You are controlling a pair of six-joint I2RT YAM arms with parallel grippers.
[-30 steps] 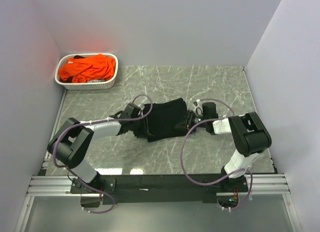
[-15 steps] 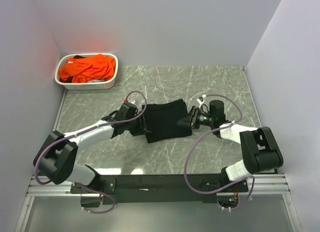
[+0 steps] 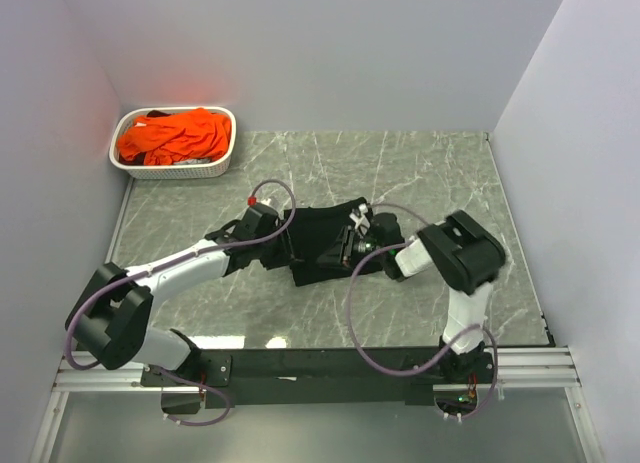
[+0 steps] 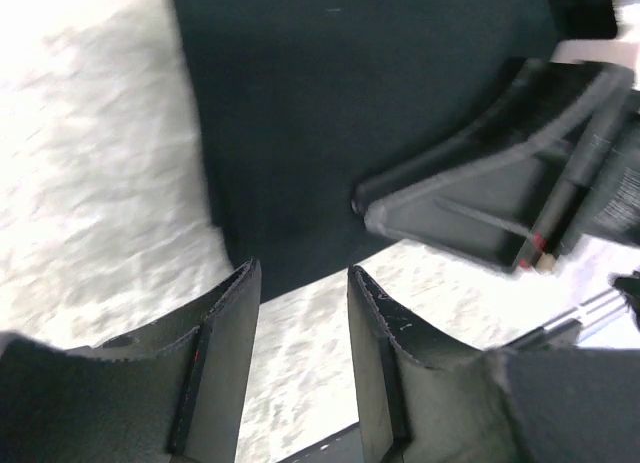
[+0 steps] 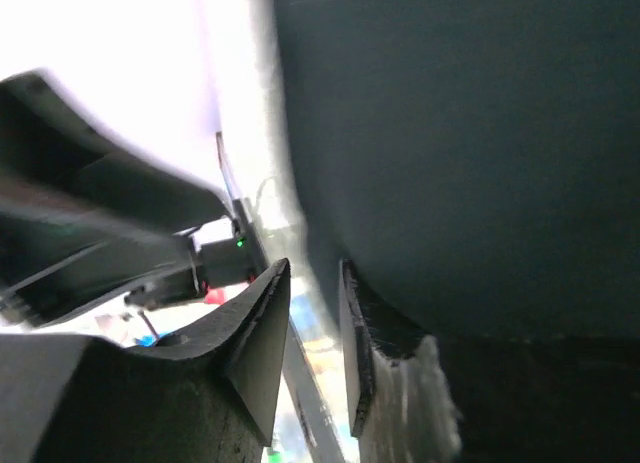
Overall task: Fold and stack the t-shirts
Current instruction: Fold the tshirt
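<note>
The black t-shirt [image 3: 318, 239] lies folded in the middle of the marble table. My left gripper [image 3: 288, 240] is at its left edge, low over the table. In the left wrist view [image 4: 300, 273] its jaws are open with only bare table between them, and the black cloth [image 4: 330, 103] lies just ahead. My right gripper [image 3: 350, 246] is over the shirt's right half. In the right wrist view [image 5: 315, 268] its jaws stand slightly apart with nothing between them, and the black cloth [image 5: 450, 133] lies against the outer side of one finger. The orange t-shirts [image 3: 178, 133] are heaped in the basket.
The white latticed basket [image 3: 170, 169] stands in the far left corner against the walls. Grey walls close the table on the left, back and right. The right gripper's body [image 4: 500, 203] shows close by in the left wrist view.
My right gripper has moved left from the shirt's right edge to over the shirt, its arm folding in. My left gripper has stayed at the left edge.
</note>
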